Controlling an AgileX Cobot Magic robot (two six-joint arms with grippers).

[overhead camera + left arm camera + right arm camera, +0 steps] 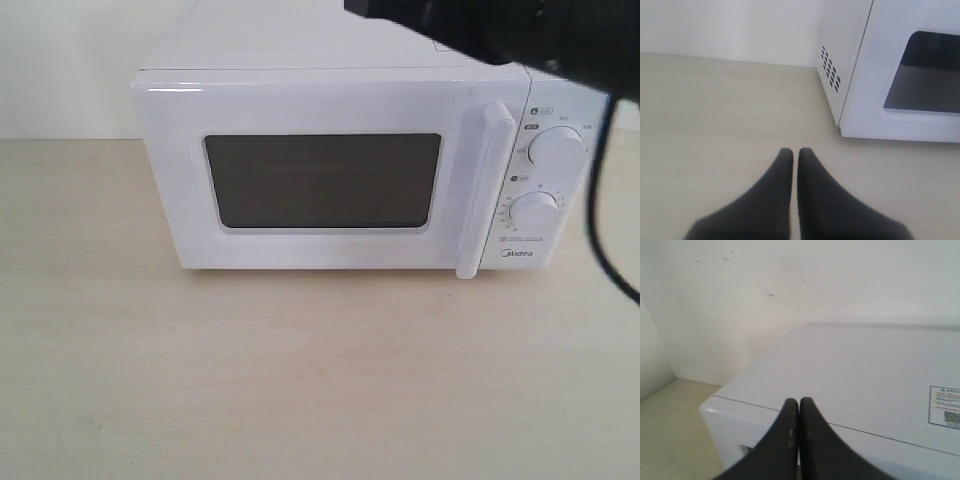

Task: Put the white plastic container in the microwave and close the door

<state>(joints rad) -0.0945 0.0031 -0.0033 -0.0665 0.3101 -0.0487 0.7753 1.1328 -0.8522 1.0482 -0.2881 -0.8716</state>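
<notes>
The white microwave point(300, 45) stands at the back of the table with its door point(180, 190) shut flush; the dark window point(322, 180) and vertical bar handle point(482, 190) face me. The white plastic container is out of view in every frame. My left gripper point(795, 151) is shut with nothing in it, low over the table beside the microwave point(900, 120) at its vented side. My right gripper point(799, 401) is shut and empty, held above the front edge of the microwave top point(850, 375). Part of the right arm point(500, 30) shows as a dark blur over the microwave's top right.
Two round dials point(557, 148) point(534, 212) sit right of the handle. A black cable point(600, 230) hangs beside the microwave's right side. A sticker point(945, 407) lies on the top. The pale wooden table point(300, 380) spreads in front; a white wall stands behind.
</notes>
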